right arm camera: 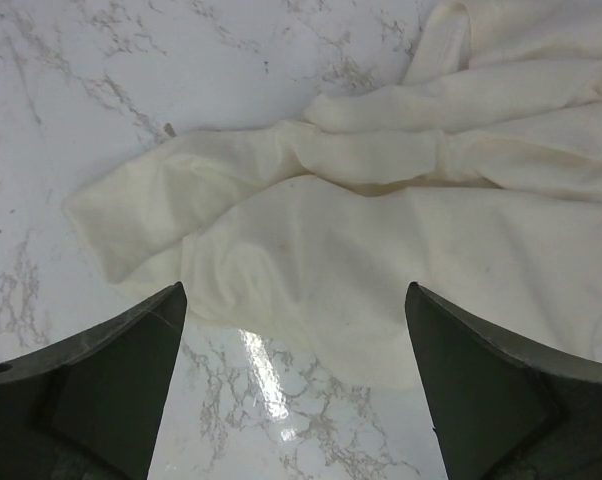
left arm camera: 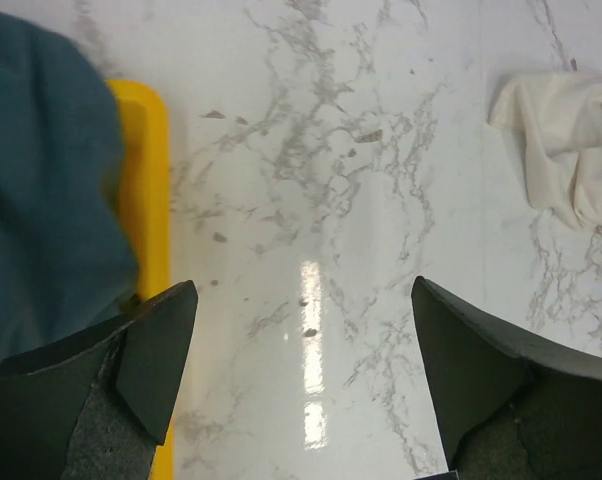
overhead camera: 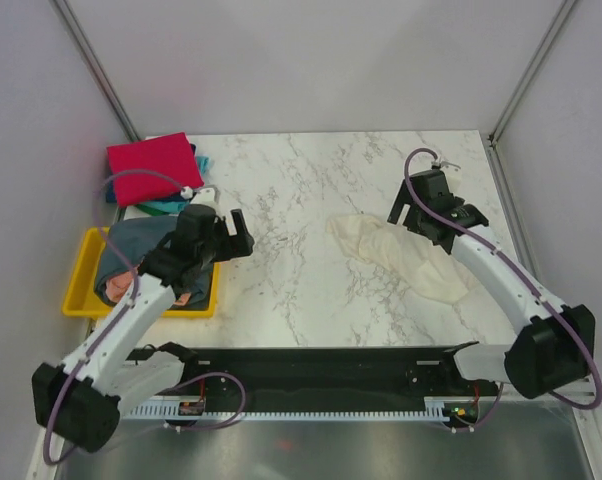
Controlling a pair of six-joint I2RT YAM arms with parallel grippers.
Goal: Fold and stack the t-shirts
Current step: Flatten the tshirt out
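T-shirts at the tray: a red t-shirt (overhead camera: pixel 151 170) lies folded flat just beyond the far edge of the yellow tray (overhead camera: pixel 79 300), with a teal t-shirt (overhead camera: pixel 166 207) showing from beneath it. Inside the tray, a slate grey-blue t-shirt (overhead camera: pixel 131 245) is bunched up beside a salmon pink t-shirt (overhead camera: pixel 116 285).
Left tool (left arm camera: pixel 301 295): jaws spread wide and holding nothing, over bare marble just right of the tray.
In the way: the left arm crosses above the tray's right half and hides part of the cloth there.
Cream-white t-shirt (overhead camera: pixel 401 258): well to the right of the tray, alone on the marble. It is crumpled and unfolded, with one sleeve trailing back toward the tray.
Right tool (right arm camera: pixel 291 300): jaws spread wide and gripping nothing, above the cream-white t-shirt's far edge.
Tabletop (overhead camera: pixel 311 180): white marble pattern with grey veins, glossy, with light glare under both tools.
Room: plain pale grey walls (overhead camera: pixel 311 60) on three sides, with slanted metal posts (overhead camera: pixel 96 65) at the far corners.
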